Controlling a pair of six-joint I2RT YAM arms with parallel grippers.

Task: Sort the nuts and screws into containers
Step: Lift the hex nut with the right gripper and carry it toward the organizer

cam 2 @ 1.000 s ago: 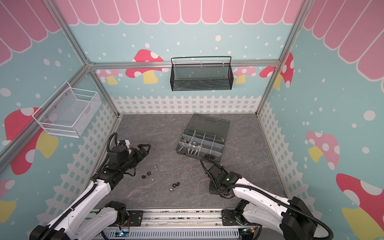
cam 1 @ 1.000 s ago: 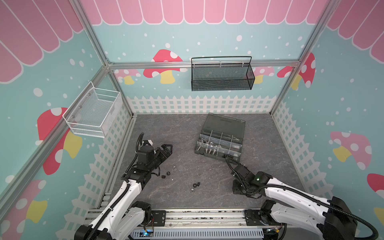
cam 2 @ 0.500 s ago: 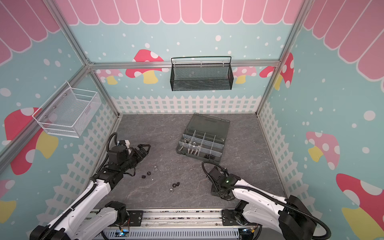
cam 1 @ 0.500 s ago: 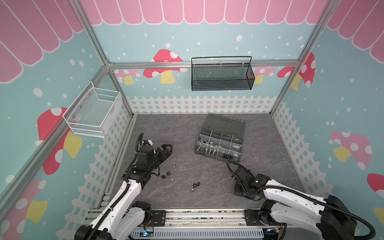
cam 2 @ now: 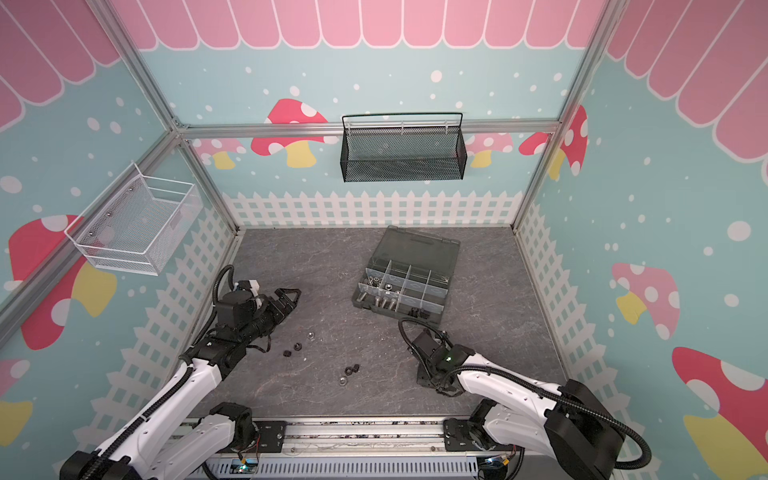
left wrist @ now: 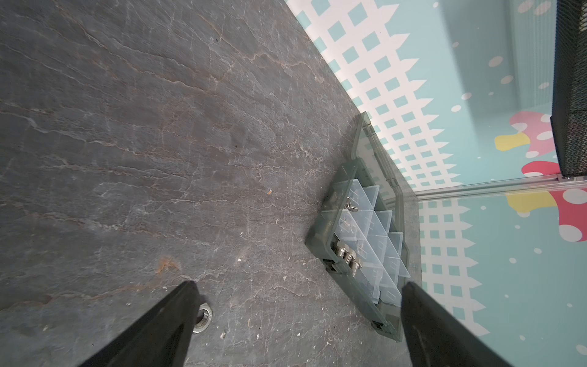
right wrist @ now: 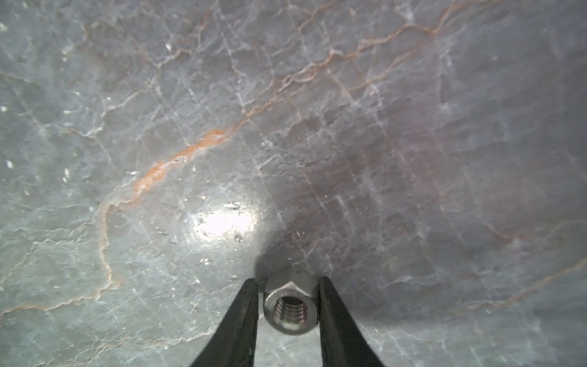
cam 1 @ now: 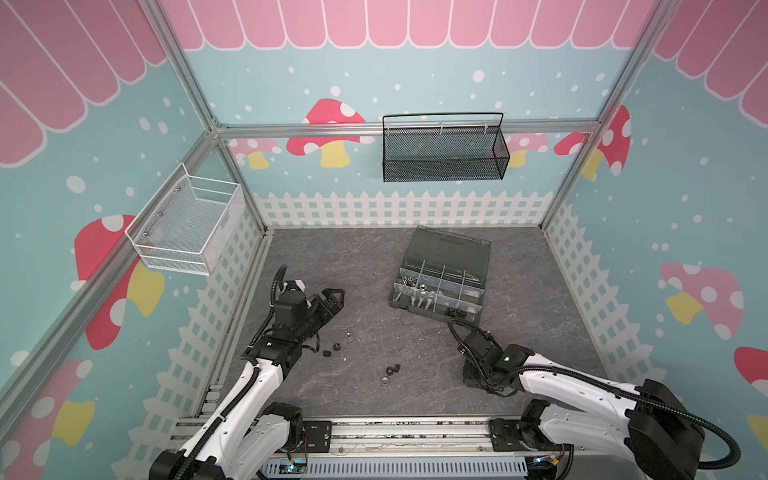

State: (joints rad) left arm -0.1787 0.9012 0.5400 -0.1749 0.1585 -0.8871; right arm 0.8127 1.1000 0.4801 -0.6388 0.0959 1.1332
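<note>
The dark grey organiser box lies open at mid-right; its containers hold silver screws. Loose nuts lie on the slate floor: a silver one, two black ones, and a black and silver cluster. My left gripper hovers open; a silver nut lies by one finger. My right gripper points down at the floor near the front, shut on a silver hex nut.
A black mesh basket hangs on the back wall. A white wire basket hangs on the left wall. The box's smoky lid lies back toward the rear fence. A metal rail runs along the front edge.
My right gripper has barely moved and is still low over the floor in front of the box. Its jaws have narrowed onto the silver nut. The left arm has not moved.
</note>
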